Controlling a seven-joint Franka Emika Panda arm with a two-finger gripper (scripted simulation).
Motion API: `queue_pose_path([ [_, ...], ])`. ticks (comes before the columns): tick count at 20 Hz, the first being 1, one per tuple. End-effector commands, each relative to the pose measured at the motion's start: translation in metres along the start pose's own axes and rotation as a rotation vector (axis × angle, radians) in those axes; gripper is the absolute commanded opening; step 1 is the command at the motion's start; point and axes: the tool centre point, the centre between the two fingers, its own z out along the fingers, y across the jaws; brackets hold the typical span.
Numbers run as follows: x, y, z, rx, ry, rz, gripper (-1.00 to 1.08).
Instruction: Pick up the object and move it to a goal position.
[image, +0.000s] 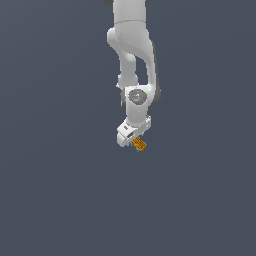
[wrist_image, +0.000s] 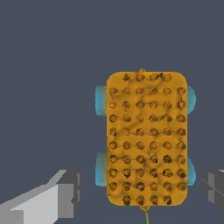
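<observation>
White Panda arm (image: 131, 55) comes down from 12 o'clock in the exterior view, wrist bent so the gripper (image: 131, 139) sits at about frame centre, tilted toward 5 o'clock. Plain dark grey-blue surface (image: 55, 200) all around.

The object (image: 139, 144): small orange-yellow block, dark dotted grid pattern, teal-blue bits at its edges. In the exterior view it pokes out from the gripper's lower end at about 5 o'clock of the hand, right against it, much narrower than the white hand. Too small there to see finger contact.

Wrist view: the object (wrist_image: 147, 138) fills the middle as a tall rounded rectangle, long side running 12 to 6 o'clock, rows of dark studs across the face. Teal-blue rounded lugs stick out on both long sides, two at 9 o'clock side, two partly seen at 3 o'clock side. A thin yellowish line leaves its 6 o'clock end.

Two grey fingers show low in that view, one finger (wrist_image: 65, 192) at 8 o'clock of the block, the other at 4 o'clock. Jaws are spread: a strip of background shows between each pad and the block's side, so apart, not clamped. Probably block lies below the pads, on the surface; height is unclear from these views.
</observation>
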Motion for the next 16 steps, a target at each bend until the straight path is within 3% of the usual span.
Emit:
queue_pose_path([
  [1,0.0004,0.0003,0.0063,-0.001,0.001,-0.001,1.0],
  [4,0.0005,0.0005,0.0086,-0.001,0.001,-0.001,1.0],
  [5,0.0005,0.0005,0.0086,-0.001,0.001,-0.001,-1.0],
  [16,0.0001,0.0015,0.0075,-0.002,0.001,0.0,-1.0],
])
